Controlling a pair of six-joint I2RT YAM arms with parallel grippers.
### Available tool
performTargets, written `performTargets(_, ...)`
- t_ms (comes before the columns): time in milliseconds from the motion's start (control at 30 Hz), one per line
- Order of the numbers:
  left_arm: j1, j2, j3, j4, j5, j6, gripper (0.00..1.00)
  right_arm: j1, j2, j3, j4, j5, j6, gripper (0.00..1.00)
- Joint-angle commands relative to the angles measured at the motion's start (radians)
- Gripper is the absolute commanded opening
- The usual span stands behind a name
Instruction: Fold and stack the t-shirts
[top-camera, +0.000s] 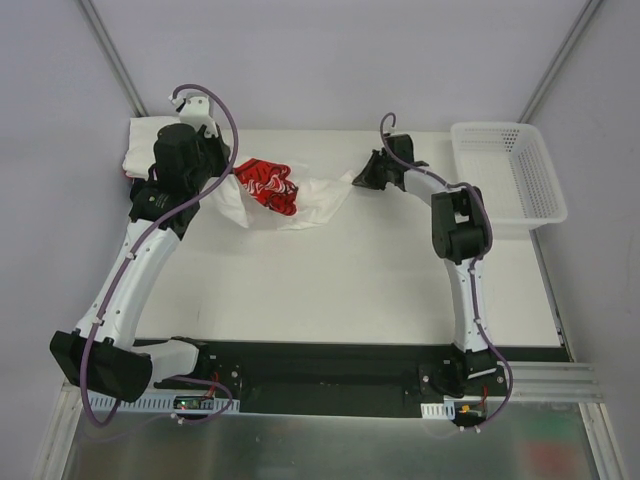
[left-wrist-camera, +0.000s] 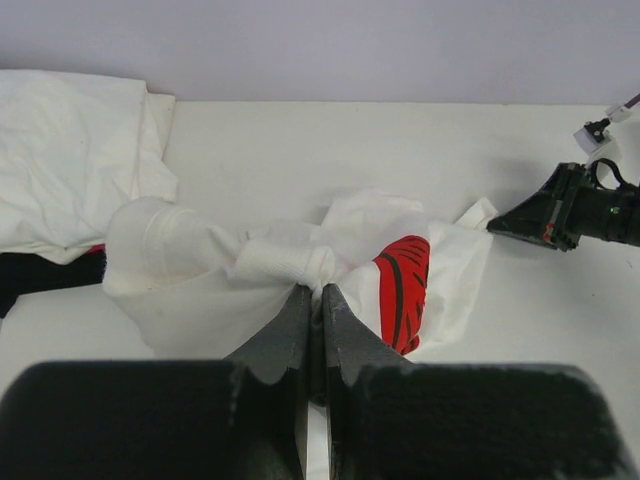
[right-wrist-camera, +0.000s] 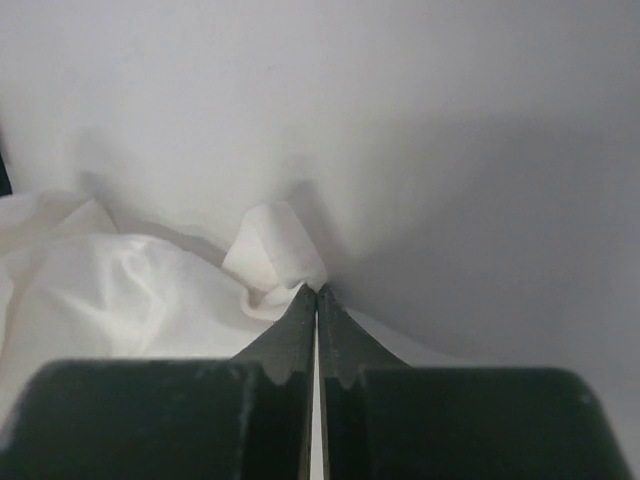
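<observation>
Left wrist view, nearest first: my left gripper (left-wrist-camera: 314, 290) is pinched fully together on a twisted bunch of a white shirt (left-wrist-camera: 200, 270). No gap shows between the jaws beyond the cloth. The shirt lies crumpled on the table (left-wrist-camera: 330, 150) in front of me, and a red print shows in its folds on the right side. Farther out to the left sits a pile (left-wrist-camera: 70, 160) of white shirts at the table's far corner. A black shirt (left-wrist-camera: 30, 280) and a sliver of red show under its near edge.

In the right wrist view, my right gripper (right-wrist-camera: 317, 290) is closed tight as well. Its tips nip a small corner of the white cloth that bulges just above them.

From the top view, I hold the shirt at both ends and it sags between them with the red print on it. A basket (top-camera: 510, 170) sits at the far right, well apart from all the cloth.

I judge the task to be early. This shirt is gripped but not spread or folded. The corner pile looks loose, and I cannot tell if anything in it is folded.
</observation>
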Motion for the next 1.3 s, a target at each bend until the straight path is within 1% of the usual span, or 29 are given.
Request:
performTargets(0,-0.003,-0.043,-0.006,0.069,-0.013,-0.02,0.0,-0.087,-0.063,0.048,-0.068,0.072,-0.028,0.01)
performTargets(67,-0.003,-0.046,-0.015,0.069,-0.013,-0.02,0.0,-0.136,-0.074,0.045,-0.072,0.087,-0.028,0.01)
performTargets(267,-0.003,-0.049,-0.026,0.071,-0.01,-0.028,0.0,-0.228,-0.137,0.036,-0.117,0.164,-0.074,0.01)
performTargets(433,-0.003,-0.044,-0.033,0.075,0.001,-0.034,0.0,-0.262,-0.175,0.017,-0.121,0.193,-0.091,0.01)
performTargets(600,-0.003,-0.038,-0.043,0.075,0.009,-0.039,0.0,-0.265,-0.171,0.031,-0.115,0.156,-0.091,0.01)
performTargets(800,-0.003,-0.028,-0.067,0.088,0.03,-0.054,0.0,-0.265,-0.215,0.023,-0.108,0.167,-0.099,0.13)
performTargets(833,-0.003,-0.026,-0.079,0.095,0.033,-0.059,0.0,-0.265,-0.224,0.024,-0.109,0.17,-0.105,0.18)
performTargets(867,-0.003,-0.021,-0.084,0.1,0.038,-0.06,0.02,-0.267,-0.233,0.02,-0.109,0.17,-0.108,0.19)
performTargets(900,-0.003,-0.018,-0.089,0.104,0.044,-0.065,0.11,-0.265,-0.243,0.016,-0.109,0.172,-0.112,0.21)
performTargets(933,-0.003,-0.015,-0.098,0.108,0.047,-0.066,0.23,-0.265,-0.262,0.011,-0.109,0.17,-0.112,0.21)
performTargets(1033,-0.003,0.006,-0.104,0.12,0.048,-0.063,0.41,-0.265,-0.308,-0.025,-0.106,0.159,-0.114,0.22)
performTargets(1067,-0.003,0.018,-0.102,0.124,0.051,-0.062,0.54,-0.265,-0.322,-0.041,-0.089,0.147,-0.108,0.22)
performTargets(1133,-0.003,0.032,-0.102,0.131,0.059,-0.062,0.57,-0.262,-0.361,-0.122,-0.06,0.107,-0.074,0.22)
performTargets(1167,-0.003,0.044,-0.099,0.132,0.061,-0.065,0.57,-0.258,-0.406,-0.165,-0.008,0.098,-0.063,0.22)
performTargets(1200,-0.003,0.051,-0.096,0.141,0.064,-0.063,0.56,-0.253,-0.43,-0.199,0.015,0.092,-0.056,0.22)
performTargets(1233,-0.003,0.057,-0.092,0.143,0.064,-0.06,0.56,-0.241,-0.453,-0.269,0.035,0.075,-0.045,0.23)
performTargets(1267,-0.003,0.064,-0.087,0.141,0.061,-0.059,0.56,-0.231,-0.501,-0.301,0.053,0.067,-0.042,0.23)
